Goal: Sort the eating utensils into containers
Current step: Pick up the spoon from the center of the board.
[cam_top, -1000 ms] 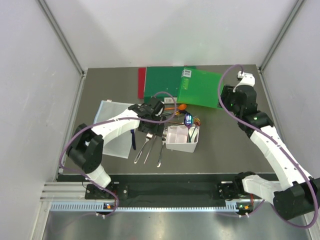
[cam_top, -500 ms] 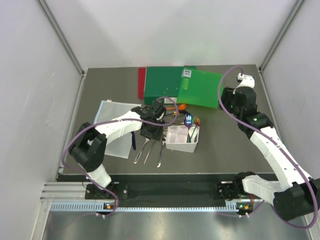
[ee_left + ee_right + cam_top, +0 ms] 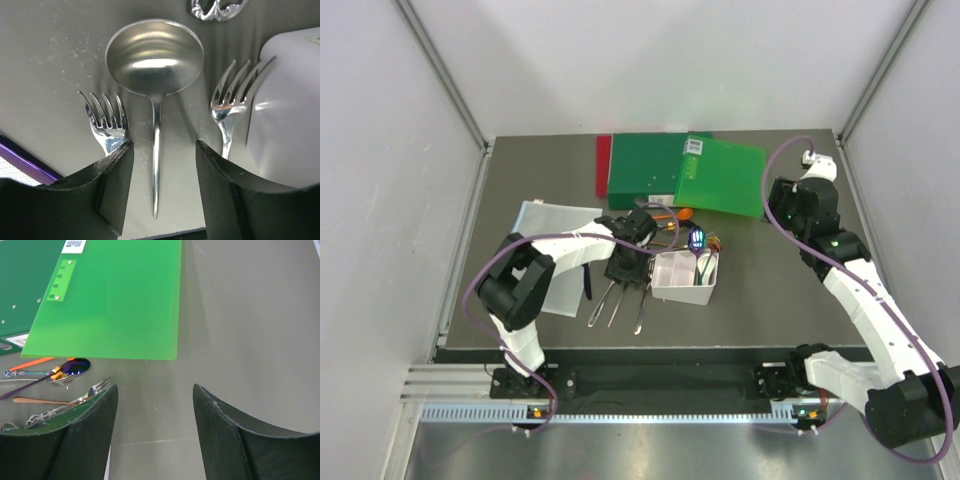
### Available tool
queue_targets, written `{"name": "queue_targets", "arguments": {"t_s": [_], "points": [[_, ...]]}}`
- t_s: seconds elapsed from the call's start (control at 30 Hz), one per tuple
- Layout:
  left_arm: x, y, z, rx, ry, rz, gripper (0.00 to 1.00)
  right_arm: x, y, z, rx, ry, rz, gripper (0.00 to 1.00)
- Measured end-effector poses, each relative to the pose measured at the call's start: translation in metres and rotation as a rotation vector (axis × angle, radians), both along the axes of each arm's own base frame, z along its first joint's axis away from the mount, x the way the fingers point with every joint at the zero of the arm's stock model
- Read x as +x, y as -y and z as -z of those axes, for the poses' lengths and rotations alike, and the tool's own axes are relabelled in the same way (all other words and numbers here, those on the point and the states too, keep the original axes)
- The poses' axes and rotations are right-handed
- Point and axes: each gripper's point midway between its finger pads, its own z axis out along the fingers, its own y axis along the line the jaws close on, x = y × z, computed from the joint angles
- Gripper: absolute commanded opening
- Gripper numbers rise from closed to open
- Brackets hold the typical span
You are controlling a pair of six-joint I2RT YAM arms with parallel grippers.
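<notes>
left gripper (image 3: 162, 152): jaws apart, straddling silver spoon (image 3: 155, 55) handle, no grip
right gripper (image 3: 152, 395): jaws wide, nothing between, above table (image 3: 250, 315) beside green folder (image 3: 115, 300)
left fork (image 3: 107, 125): beside spoon, lower left
right fork (image 3: 227, 107): between spoon and white bin (image 3: 682, 280)
white bin: centre of top view
other utensils (image 3: 695, 238): heap behind bin

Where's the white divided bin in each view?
Top external: white bin mid-frame, just right of the left gripper.
Left wrist: right edge, a rounded white wall.
Right wrist: just a thin white sliver at the bottom, beside the left finger.
Shared landmark: the silver fork lying just left of the bin, in the top external and left wrist views.
</notes>
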Motion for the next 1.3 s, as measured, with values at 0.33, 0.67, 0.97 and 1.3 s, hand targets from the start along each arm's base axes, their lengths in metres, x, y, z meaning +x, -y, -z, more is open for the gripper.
{"name": "queue_targets", "arguments": {"t_s": [0.33, 0.67, 0.97, 1.3], "points": [[0.01, 0.003, 0.004, 0.027, 0.008, -0.001, 0.53, 0.0, 0.002, 0.0, 0.002, 0.0, 0.005, 0.62], [0.02, 0.012, 0.003, 0.008, 0.027, 0.006, 0.05, -0.001, 0.004, 0.005, 0.0, -0.008, 0.011, 0.62], [0.017, 0.008, 0.003, -0.028, 0.067, 0.0, 0.0, -0.001, 0.003, 0.006, 0.004, -0.011, 0.004, 0.62], [0.012, -0.025, -0.016, -0.018, 0.109, -0.071, 0.0, -0.002, 0.0, 0.008, 0.015, -0.018, -0.012, 0.62]]}}
